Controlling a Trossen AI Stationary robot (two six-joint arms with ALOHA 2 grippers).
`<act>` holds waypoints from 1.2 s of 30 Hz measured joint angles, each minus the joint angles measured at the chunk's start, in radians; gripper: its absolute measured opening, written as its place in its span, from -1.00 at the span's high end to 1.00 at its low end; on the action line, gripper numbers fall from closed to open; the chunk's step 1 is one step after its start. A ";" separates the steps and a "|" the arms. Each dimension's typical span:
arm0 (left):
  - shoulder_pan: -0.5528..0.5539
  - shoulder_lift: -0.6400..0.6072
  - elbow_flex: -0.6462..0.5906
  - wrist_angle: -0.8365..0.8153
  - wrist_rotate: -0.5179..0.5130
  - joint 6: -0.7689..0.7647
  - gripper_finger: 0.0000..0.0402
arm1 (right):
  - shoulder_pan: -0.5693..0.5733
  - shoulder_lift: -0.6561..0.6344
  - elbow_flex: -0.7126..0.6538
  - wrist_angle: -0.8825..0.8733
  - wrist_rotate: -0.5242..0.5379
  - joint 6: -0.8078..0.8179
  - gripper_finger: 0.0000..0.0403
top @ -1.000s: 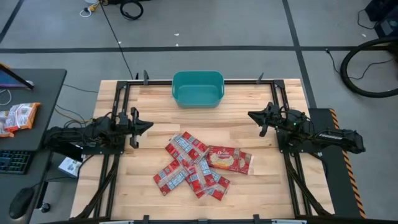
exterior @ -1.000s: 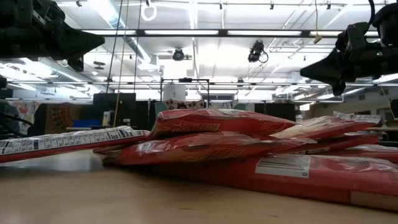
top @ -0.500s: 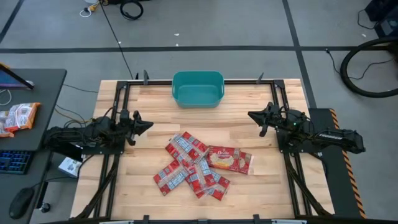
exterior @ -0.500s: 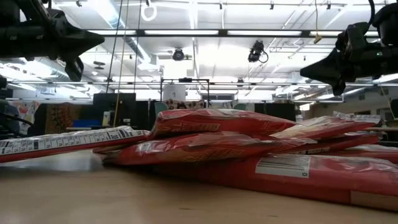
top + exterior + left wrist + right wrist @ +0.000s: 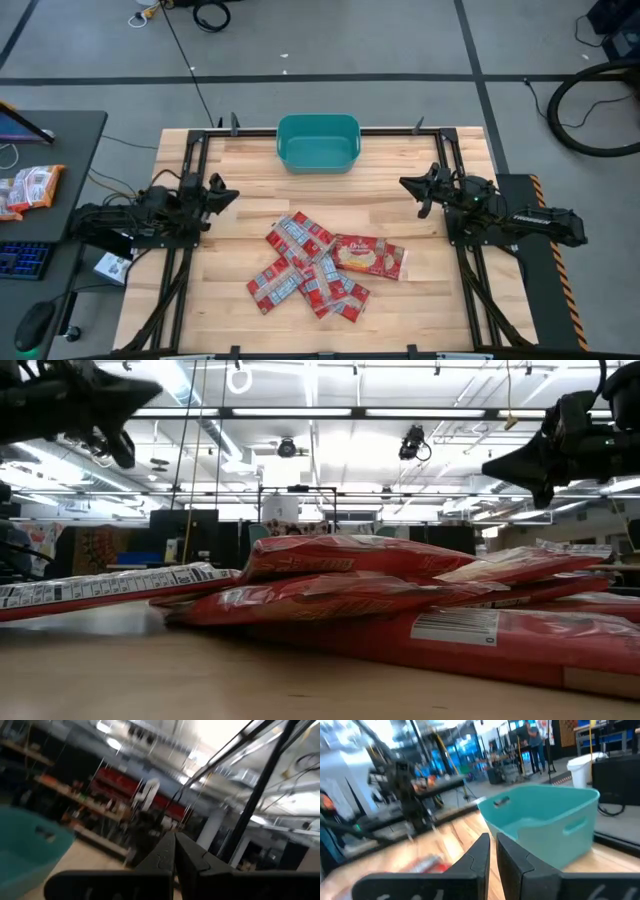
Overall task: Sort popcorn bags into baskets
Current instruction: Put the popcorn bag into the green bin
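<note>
Several red popcorn bags [image 5: 318,268] lie overlapping in a flat pile on the middle of the table, and the larger one with the yellow popcorn picture [image 5: 366,256] is on the pile's right. In the low view the pile [image 5: 360,595] fills the foreground. The teal basket [image 5: 318,142] stands at the far edge, centre. My left gripper [image 5: 236,192] hovers shut to the left of the pile, above the table [image 5: 155,390]. My right gripper [image 5: 402,183] hovers shut to the pile's right [image 5: 485,464]. Both wrist views show the fingers closed together [image 5: 175,837] [image 5: 492,839].
Black metal rails [image 5: 190,160] frame the wooden table's left, right and far sides. A desk to the left holds orange-white packets [image 5: 28,187] and a keyboard [image 5: 20,260]. Bare wood lies between the pile and the basket [image 5: 545,827].
My left gripper has turned about its wrist, tipped upward and drawn back slightly toward the table's left and far side, staying shut. The bags and the basket have not moved.
</note>
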 joint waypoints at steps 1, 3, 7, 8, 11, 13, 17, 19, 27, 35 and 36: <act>0.000 0.001 0.000 0.016 0.001 0.009 0.95 | 0.000 0.000 0.000 0.020 -0.009 0.050 0.82; 0.000 0.015 0.003 0.012 0.002 0.008 0.95 | 0.000 0.000 0.000 0.061 -0.021 0.128 0.82; 0.000 0.094 0.009 0.017 0.003 -0.010 0.95 | 0.000 0.000 0.000 0.130 -0.025 0.130 0.82; 0.000 0.123 0.010 0.020 0.003 -0.010 0.95 | 0.000 0.000 0.000 0.136 -0.025 0.122 0.82; 0.000 0.213 0.010 0.033 0.026 -0.038 0.95 | 0.000 0.000 0.000 0.135 -0.050 0.149 0.82; 0.000 0.278 0.011 0.066 0.072 -0.059 0.95 | 0.000 0.000 0.000 0.142 -0.079 0.187 0.82; 0.000 0.399 0.011 0.120 0.162 -0.042 0.95 | 0.000 0.001 0.000 0.142 -0.150 0.203 0.82; 0.000 0.446 0.013 0.138 0.199 -0.014 0.95 | 0.000 0.013 0.000 0.141 -0.177 0.203 0.82; -0.062 0.603 0.015 0.189 0.246 -0.030 0.83 | 0.035 0.123 0.000 0.174 -0.181 0.121 0.82; -0.205 0.808 0.171 0.176 0.247 0.140 0.61 | 0.065 0.308 0.000 0.454 -0.183 0.020 0.82; -0.216 0.839 0.200 0.161 0.247 0.152 0.60 | 0.069 0.331 0.000 0.475 -0.183 0.018 0.82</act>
